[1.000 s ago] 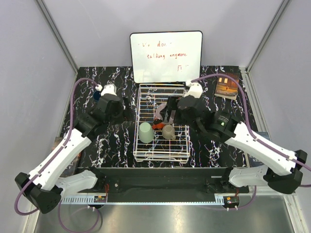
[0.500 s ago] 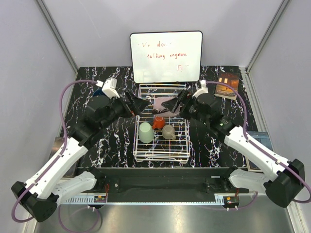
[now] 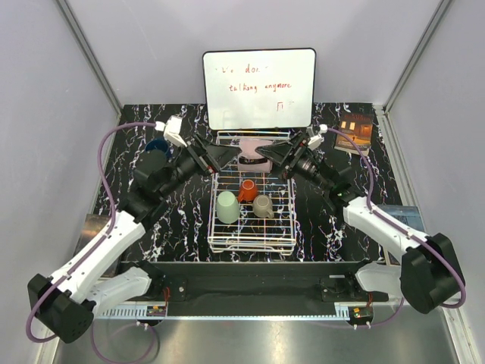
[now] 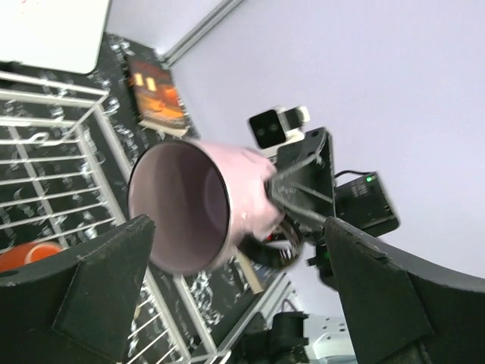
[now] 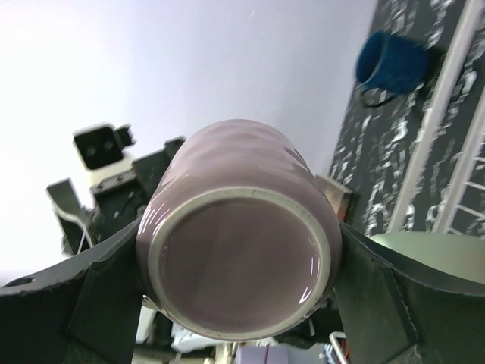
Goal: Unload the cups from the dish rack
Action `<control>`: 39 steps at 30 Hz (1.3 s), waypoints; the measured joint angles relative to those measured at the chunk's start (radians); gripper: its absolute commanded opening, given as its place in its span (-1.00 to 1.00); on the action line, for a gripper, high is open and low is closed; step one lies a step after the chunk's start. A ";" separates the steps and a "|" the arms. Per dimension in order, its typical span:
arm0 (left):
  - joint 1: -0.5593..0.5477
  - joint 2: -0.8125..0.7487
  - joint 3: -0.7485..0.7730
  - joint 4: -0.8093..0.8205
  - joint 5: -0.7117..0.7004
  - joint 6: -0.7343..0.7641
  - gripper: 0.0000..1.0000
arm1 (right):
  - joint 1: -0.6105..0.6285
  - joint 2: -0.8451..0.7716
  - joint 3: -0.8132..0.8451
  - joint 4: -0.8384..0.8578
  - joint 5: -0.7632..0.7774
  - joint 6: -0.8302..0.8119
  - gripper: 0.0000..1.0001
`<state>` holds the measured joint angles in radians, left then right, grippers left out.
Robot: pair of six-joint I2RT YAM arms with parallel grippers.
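**Top view:** The right end effector (image 3: 271,155) holds the pink-lilac mug (image 3: 248,158) in the air over the far end of the dish rack (image 3: 214,227), clamped across its body. The left end effector (image 3: 218,158) faces it from the other side, spread wide and carrying nothing. The mint green mug (image 3: 227,206), orange-red mug (image 3: 247,190) and taupe mug (image 3: 263,205) sit in the rack. The dark blue mug (image 3: 157,145) stands on the surface (image 3: 186,224) to the rack's left.

**Left wrist:** The lifted mug lies on its side, open mouth toward this camera, just ahead of the wide-set fingers (image 4: 98,288) and apart from them.

**Right wrist:** The mug's base fills the view, with this arm's own fingers pressed against either side.

The step in hand looks like a mid-air handover of the second mug out. On that reading, the left arm must advance until it straddles the mug's rim end and close firmly. Only then should the right arm let go, since an early release would drop the mug onto the rack.
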<state>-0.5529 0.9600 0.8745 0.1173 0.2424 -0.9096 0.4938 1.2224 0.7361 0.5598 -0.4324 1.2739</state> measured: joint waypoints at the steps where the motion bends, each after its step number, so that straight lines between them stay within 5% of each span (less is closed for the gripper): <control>1: 0.001 0.010 0.000 0.026 0.008 -0.010 0.89 | 0.000 0.006 0.000 0.022 -0.020 0.012 -1.00; 11: 0.002 0.095 -0.005 0.193 0.099 -0.085 0.51 | 0.000 0.087 0.000 0.276 -0.164 0.142 -1.00; 20: 0.002 0.109 -0.011 0.258 0.117 -0.111 -0.13 | 0.000 0.132 0.000 0.370 -0.243 0.201 -1.00; 28: 0.005 0.157 -0.011 0.334 0.154 -0.149 -0.20 | -0.012 0.135 0.001 0.366 -0.252 0.188 -1.00; 35: 0.006 0.201 -0.001 0.338 0.203 -0.154 0.15 | -0.016 0.135 0.033 0.300 -0.290 0.150 -1.00; 38: 0.007 0.212 0.008 0.313 0.215 -0.150 -0.16 | -0.016 0.135 0.042 0.261 -0.297 0.119 -1.00; 39: 0.008 0.212 0.010 0.303 0.217 -0.146 -0.77 | -0.016 0.135 0.044 0.249 -0.297 0.107 -1.00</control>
<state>-0.5453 1.1721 0.8845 0.4198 0.4595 -1.0557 0.4778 1.3571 0.7799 0.8089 -0.7296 1.3808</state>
